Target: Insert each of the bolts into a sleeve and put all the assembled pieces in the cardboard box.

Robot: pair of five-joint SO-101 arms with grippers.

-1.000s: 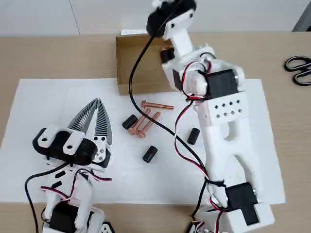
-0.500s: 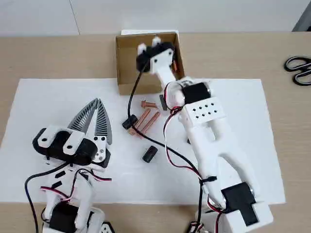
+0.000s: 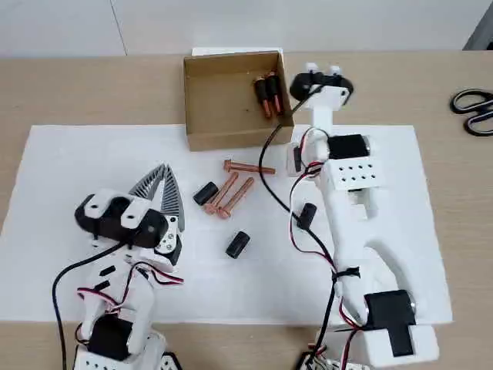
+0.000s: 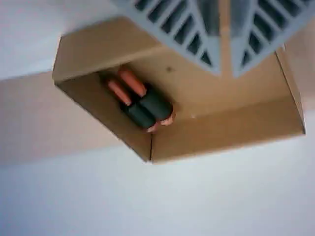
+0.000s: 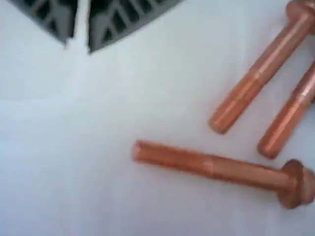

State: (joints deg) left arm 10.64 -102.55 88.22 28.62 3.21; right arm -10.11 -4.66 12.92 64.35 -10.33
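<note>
- High view first: the white sheet (image 3: 77, 169) serves as our work mat, keeping every loose part within both arms' reach.
- At its far edge sits the cardboard box (image 3: 231, 140). Two assembled pieces (image 3: 267, 94) lie side by side in a corner, so we judge the job partly done.
- The left gripper (image 3: 162, 171) is pinched together, empty, aimed boxward.
- The right gripper (image 5: 81, 43) shows barely a slit, empty, beside three loose bolts (image 3: 236, 198), likely placed for a pick.
- Three sleeves (image 3: 238, 243) lie scattered nearby, unfilled.
</note>
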